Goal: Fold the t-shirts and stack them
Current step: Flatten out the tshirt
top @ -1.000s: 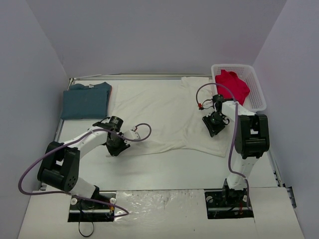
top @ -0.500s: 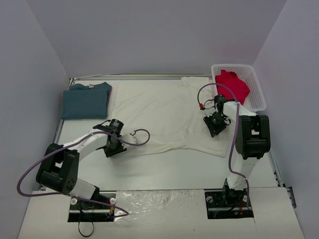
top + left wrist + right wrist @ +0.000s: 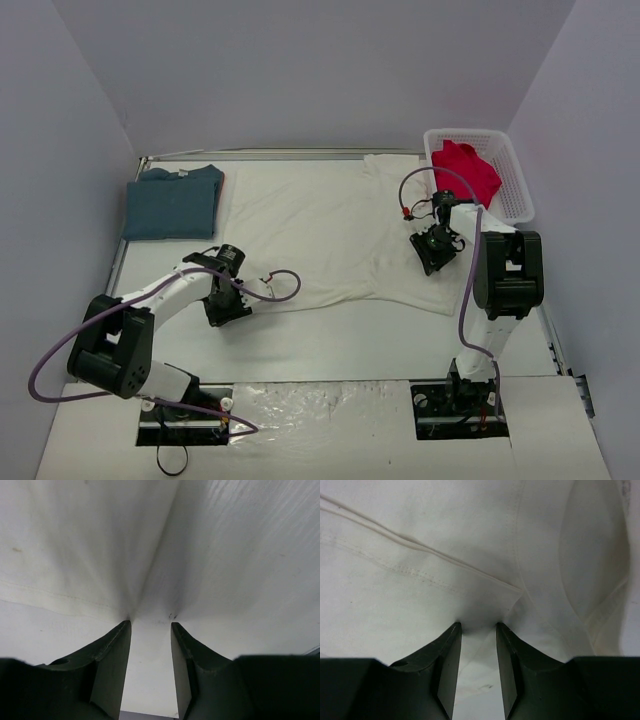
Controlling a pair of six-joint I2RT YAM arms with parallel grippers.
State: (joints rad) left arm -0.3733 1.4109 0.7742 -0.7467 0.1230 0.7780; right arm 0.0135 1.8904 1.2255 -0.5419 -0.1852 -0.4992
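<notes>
The large cream-white t-shirt [image 3: 320, 220] lies spread over the middle of the table. My left gripper [image 3: 222, 308] is at its near left hem, closing on the cloth [image 3: 150, 555], with creases running out from the fingertips [image 3: 124, 626]. My right gripper [image 3: 432, 252] is at the shirt's right side near the sleeve, part open over a fold of the cloth [image 3: 485, 595] beside a stitched seam. The teal-blue t-shirt [image 3: 170, 205] lies folded at the far left. The red t-shirt [image 3: 465, 170] lies crumpled in the basket.
The white lattice basket [image 3: 520, 190] stands at the far right corner. Purple cables loop from both arms over the cloth. Grey walls close in the table on the left, back and right. A raised rail runs along the table's far edge.
My left gripper has moved toward the near left. My right gripper has shifted only slightly away from me.
</notes>
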